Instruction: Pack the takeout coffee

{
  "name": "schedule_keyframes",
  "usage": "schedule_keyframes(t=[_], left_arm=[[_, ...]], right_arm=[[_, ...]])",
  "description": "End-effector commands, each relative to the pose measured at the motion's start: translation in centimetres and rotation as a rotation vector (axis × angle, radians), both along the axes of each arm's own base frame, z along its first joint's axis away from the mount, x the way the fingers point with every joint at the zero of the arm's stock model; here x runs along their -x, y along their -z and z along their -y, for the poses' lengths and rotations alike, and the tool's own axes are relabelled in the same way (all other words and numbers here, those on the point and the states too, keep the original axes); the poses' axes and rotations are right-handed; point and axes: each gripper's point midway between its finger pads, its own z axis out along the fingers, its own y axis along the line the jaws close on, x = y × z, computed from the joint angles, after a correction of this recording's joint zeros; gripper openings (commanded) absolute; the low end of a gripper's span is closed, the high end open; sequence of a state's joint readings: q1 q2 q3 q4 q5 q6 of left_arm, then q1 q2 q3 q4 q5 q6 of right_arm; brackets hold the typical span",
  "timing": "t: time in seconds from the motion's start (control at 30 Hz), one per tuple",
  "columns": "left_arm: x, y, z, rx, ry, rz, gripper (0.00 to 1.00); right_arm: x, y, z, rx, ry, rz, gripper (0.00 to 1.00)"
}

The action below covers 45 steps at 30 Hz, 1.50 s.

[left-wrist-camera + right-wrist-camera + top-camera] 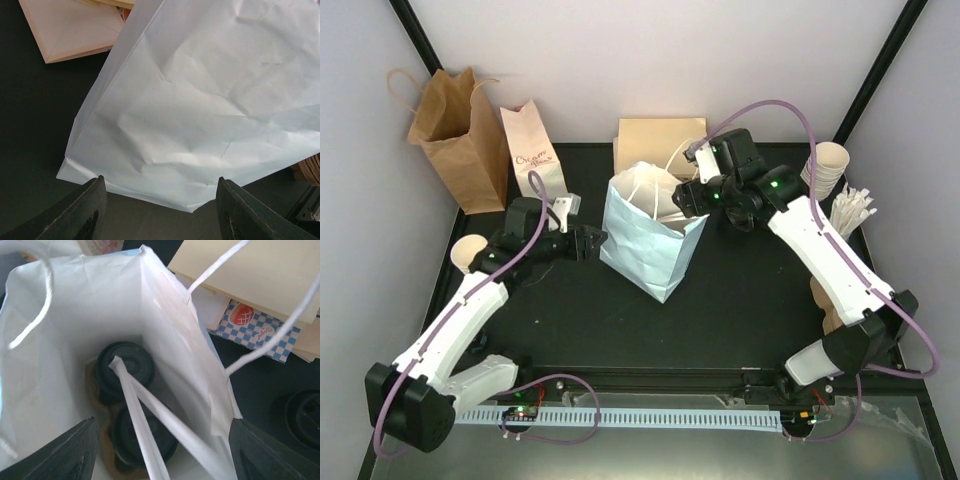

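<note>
Black tabletop [750,300] between pale walls, with my two grippers at the tall white paper bag [650,250].

My left gripper [160,200] stands open and empty just beside the bag's creased side. My right gripper [160,450] hangs open and empty over its mouth. Inside, two takeout coffee cups with round black plastic lids [126,365] sit in a brown cardboard carrier [95,390]. White paper-wrapped straws [134,415] lie across them, and white cord handles [47,295] cross the opening. A brown paper bag [455,135] and a stack of cream cups [828,165] stand well apart.
</note>
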<state>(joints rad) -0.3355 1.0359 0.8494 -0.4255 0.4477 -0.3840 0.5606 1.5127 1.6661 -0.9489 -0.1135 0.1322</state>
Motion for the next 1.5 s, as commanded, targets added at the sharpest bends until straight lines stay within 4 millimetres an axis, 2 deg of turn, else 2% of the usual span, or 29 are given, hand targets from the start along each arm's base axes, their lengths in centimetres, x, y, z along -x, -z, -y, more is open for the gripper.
schedule_keyframes(t=[0.0,0.13,0.2,0.33,0.6,0.77,0.93,1.0,1.17,1.3,1.47], left_arm=[[1.3,-0.2,-1.0,-0.040,-0.020,0.009,0.63],[2.0,-1.6,-1.9,-0.044,-0.051,0.064,0.64],[2.2,-2.8,-2.4,-0.035,-0.075,0.096,0.66],[2.2,-5.5,-2.9,-0.033,-0.103,0.137,0.68],[1.5,-9.7,-3.0,-0.009,-0.116,0.188,0.76],[0.5,-11.7,-2.1,0.051,-0.102,0.202,0.79],[-1.9,-13.6,-0.8,0.074,-0.079,0.196,0.78],[-3.1,-13.8,-0.7,0.059,-0.087,0.206,0.78],[-6.0,-12.4,-0.3,-0.003,-0.093,0.139,0.77],[-7.8,-11.1,0.4,-0.027,-0.075,0.107,0.77],[-9.3,-9.3,1.2,-0.074,-0.028,0.072,0.74]], right_arm=[[2.8,-2.4,0.6,-0.062,-0.052,0.036,0.75],[4.2,-5.3,1.9,-0.087,-0.032,0.106,0.80],[4.7,-5.8,2.8,-0.091,-0.003,0.123,0.83],[6.2,-5.4,3.8,-0.138,0.025,0.145,0.84],[8.1,-3.6,4.0,-0.223,0.013,0.154,0.94],[8.0,-2.7,4.1,-0.271,0.059,0.149,0.98],[6.8,-2.5,3.9,-0.293,0.129,0.097,0.97],[6.3,-2.8,3.9,-0.299,0.150,0.104,0.97],[4.3,-2.1,4.8,-0.239,0.265,0.079,0.95],[3.0,-0.7,5.7,-0.182,0.356,0.059,0.94],[2.6,1.4,5.0,-0.148,0.354,-0.015,0.89]])
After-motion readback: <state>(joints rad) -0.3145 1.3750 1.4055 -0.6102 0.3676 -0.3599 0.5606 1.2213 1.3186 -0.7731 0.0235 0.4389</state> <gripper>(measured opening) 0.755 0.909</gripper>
